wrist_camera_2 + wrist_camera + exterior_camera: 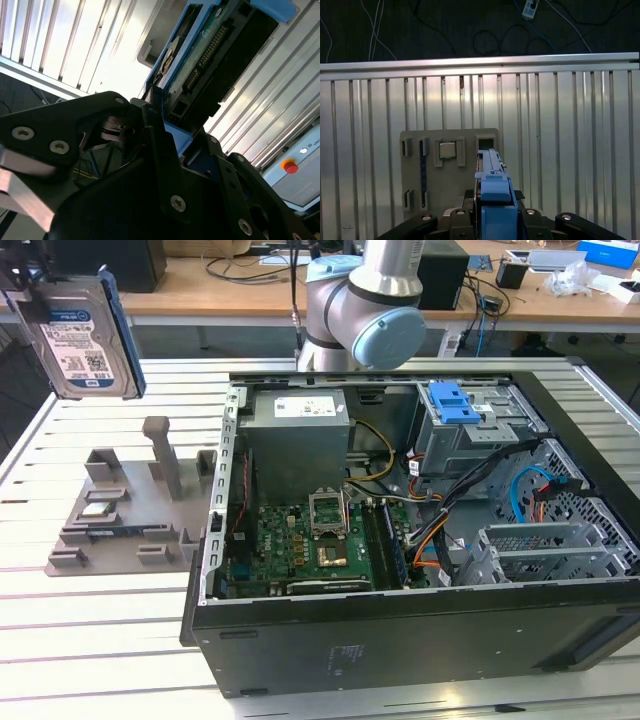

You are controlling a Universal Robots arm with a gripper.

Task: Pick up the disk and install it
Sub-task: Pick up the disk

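Slatted table (100,640) | gripper (492,215) clamped on disk (85,335) over fixture (120,530) | blue bracket (455,400) seemingly caps drive cage (470,440) in case (400,640)

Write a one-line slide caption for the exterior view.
The disk hangs high above the grey fixture plate, beside the open computer case.

You worked at a brightly lit slatted aluminium table (100,640), a cable-strewn wooden desk (230,300) beyond it, dark floor (445,30) past its edge in the first wrist view.
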